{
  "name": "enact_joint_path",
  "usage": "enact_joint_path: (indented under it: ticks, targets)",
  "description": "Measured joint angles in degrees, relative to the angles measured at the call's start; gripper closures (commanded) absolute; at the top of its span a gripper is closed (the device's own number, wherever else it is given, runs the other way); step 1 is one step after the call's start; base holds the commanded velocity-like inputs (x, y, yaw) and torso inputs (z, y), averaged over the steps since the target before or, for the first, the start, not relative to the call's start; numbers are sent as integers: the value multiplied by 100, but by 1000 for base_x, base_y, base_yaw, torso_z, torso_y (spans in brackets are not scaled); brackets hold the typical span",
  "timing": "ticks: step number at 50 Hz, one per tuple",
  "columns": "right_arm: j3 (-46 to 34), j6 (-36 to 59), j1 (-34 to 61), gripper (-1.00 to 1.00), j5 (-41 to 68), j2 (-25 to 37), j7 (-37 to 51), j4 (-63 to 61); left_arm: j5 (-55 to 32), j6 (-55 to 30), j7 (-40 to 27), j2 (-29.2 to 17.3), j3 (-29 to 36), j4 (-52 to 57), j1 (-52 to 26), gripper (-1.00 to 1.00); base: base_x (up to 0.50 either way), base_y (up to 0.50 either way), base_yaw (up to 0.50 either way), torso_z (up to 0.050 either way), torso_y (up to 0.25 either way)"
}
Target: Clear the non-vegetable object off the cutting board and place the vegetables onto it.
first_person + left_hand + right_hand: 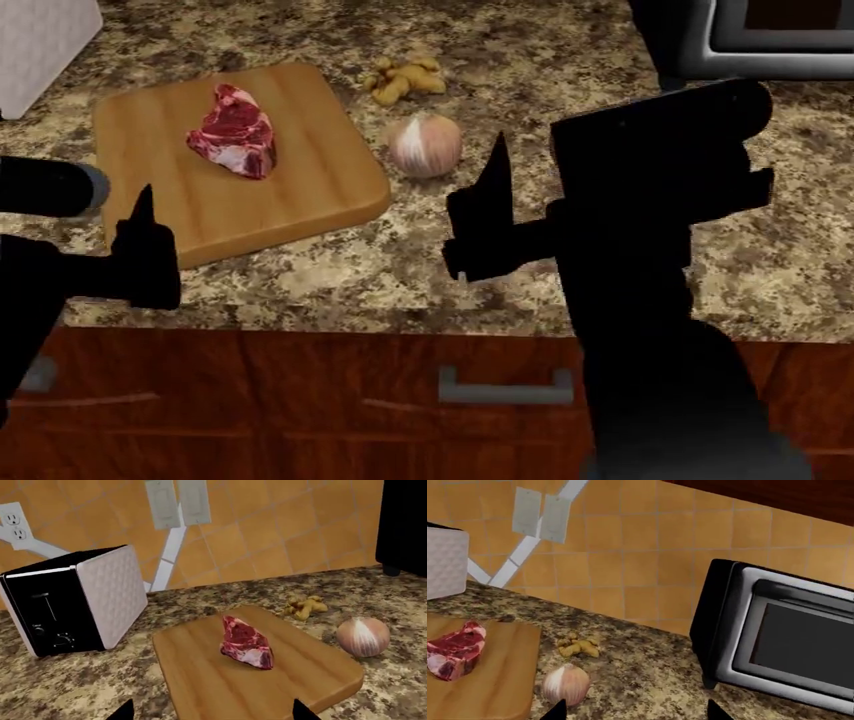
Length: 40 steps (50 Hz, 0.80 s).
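On the speckled granite worktop (534, 70) we find no legible brand, label or writing; the toaster (73, 605) and the microwave (787, 645) show only unmarked controls and panels, and the wall sockets (15, 526) carry no text.

Our left gripper (140, 225) hangs over the near worktop edge, just off the near corner of the cutting board (307, 190), touching nothing. In the left wrist view its two tips stand wide apart with the board between them, so the jaws are spread and empty. Our right gripper (491, 200) is raised above the worktop near the onion (424, 143), one finger pointing upward in the head view. The right wrist view shows its tips likewise well separated and holding nothing.

The steak (235, 132) lies flat on the board, toward the far half: raw red, roughly triangular, with white fat along its edge. The ginger root (404, 78), knobbly and yellow-tan, rests on the worktop just beyond the board's far right corner. The pale, pink-streaked onion sits on the worktop just beside the board's right edge, nearer than the ginger.
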Motion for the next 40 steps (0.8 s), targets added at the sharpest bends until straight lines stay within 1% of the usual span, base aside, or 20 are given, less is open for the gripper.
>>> enact_joint_path:
  ticks: [8,17,30,40]
  targets:
    - [-145,339,1056,-100,70,84,-254,660,-116,-521,103,-52,-33,-330,-894,-100,499,0,0,0,0]
    - [-412,561,1831,-100,90,206,-495,1145,-211,-822,195,-133,-133,-596,-1525,-100,477,-10,0,0,0]
    - [-659,716,2267,-100,97,306,-645,1375,-314,-1062,259,-227,-313,-714,-1876,-100,500,-5,0,0,0]
    - [-790,776,2325,-100,94,356,-678,1412,-338,-1104,233,-256,-372,-773,-1958,-100,500,138,0,0,2]
